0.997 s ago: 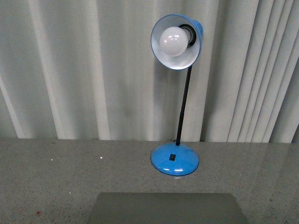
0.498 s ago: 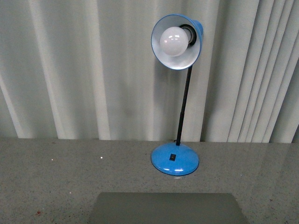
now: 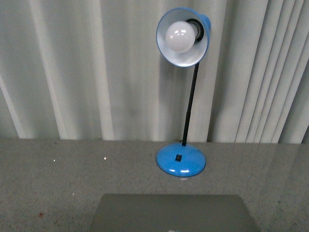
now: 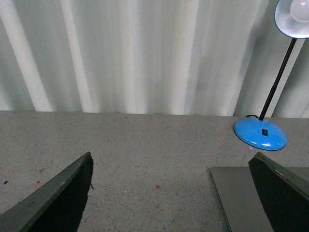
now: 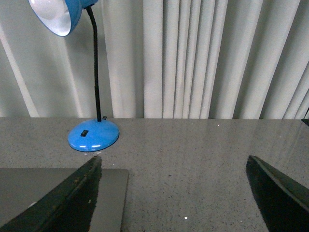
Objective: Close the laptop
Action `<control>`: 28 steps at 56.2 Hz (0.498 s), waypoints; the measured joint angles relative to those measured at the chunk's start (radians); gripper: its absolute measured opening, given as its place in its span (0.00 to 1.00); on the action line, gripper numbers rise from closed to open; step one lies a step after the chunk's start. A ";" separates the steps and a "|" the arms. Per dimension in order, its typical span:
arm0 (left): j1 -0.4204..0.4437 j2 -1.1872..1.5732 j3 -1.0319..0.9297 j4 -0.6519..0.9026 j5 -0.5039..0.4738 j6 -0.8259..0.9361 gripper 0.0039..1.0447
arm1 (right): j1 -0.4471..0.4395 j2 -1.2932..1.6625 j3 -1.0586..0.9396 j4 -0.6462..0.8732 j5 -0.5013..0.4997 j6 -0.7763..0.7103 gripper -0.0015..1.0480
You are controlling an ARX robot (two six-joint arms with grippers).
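Note:
The laptop (image 3: 171, 212) shows as a flat grey metal slab at the near edge of the grey table in the front view. Only its plain grey top shows, with no keys or screen. Neither gripper is in the front view. My left gripper (image 4: 169, 195) is open and empty over bare table. Its one dark finger (image 4: 282, 193) stands in front of the laptop's corner (image 4: 234, 195). My right gripper (image 5: 174, 193) is open and empty. Its one finger (image 5: 67, 198) overlaps the laptop's other corner (image 5: 113, 193).
A blue desk lamp (image 3: 181, 162) with a white bulb stands on the speckled grey table (image 3: 58, 183) just behind the laptop. It also shows in the left wrist view (image 4: 260, 134) and the right wrist view (image 5: 93, 135). Pale pleated curtains hang behind the table.
The front view has shifted a little. The lamp and the table's back edge sit slightly higher in the picture and a bit more of the laptop's top shows.

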State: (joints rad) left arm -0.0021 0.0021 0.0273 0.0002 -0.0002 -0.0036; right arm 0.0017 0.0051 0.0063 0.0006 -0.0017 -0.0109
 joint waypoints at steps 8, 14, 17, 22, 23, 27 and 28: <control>0.000 0.000 0.000 0.000 0.000 -0.001 0.94 | 0.000 0.000 0.000 0.000 0.000 0.000 0.93; 0.000 0.000 0.000 0.000 0.000 0.000 0.94 | 0.000 0.000 0.000 0.000 0.000 0.000 0.93; 0.000 0.000 0.000 0.000 0.000 -0.001 0.94 | 0.000 0.000 0.000 0.000 0.000 0.000 0.93; 0.000 0.000 0.000 0.000 0.000 0.000 0.94 | 0.000 0.000 0.000 0.000 0.000 0.000 0.93; 0.000 0.000 0.000 0.000 0.000 -0.001 0.94 | 0.000 0.000 0.000 0.000 0.000 0.000 0.93; 0.000 0.000 0.000 0.000 0.000 0.000 0.94 | 0.000 0.000 0.000 0.000 0.000 0.000 0.93; 0.000 0.000 0.000 0.000 0.000 0.000 0.94 | 0.000 0.000 0.000 0.000 0.000 0.000 0.93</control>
State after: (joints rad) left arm -0.0021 0.0021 0.0273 0.0002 -0.0002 -0.0040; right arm 0.0017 0.0051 0.0063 0.0006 -0.0017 -0.0109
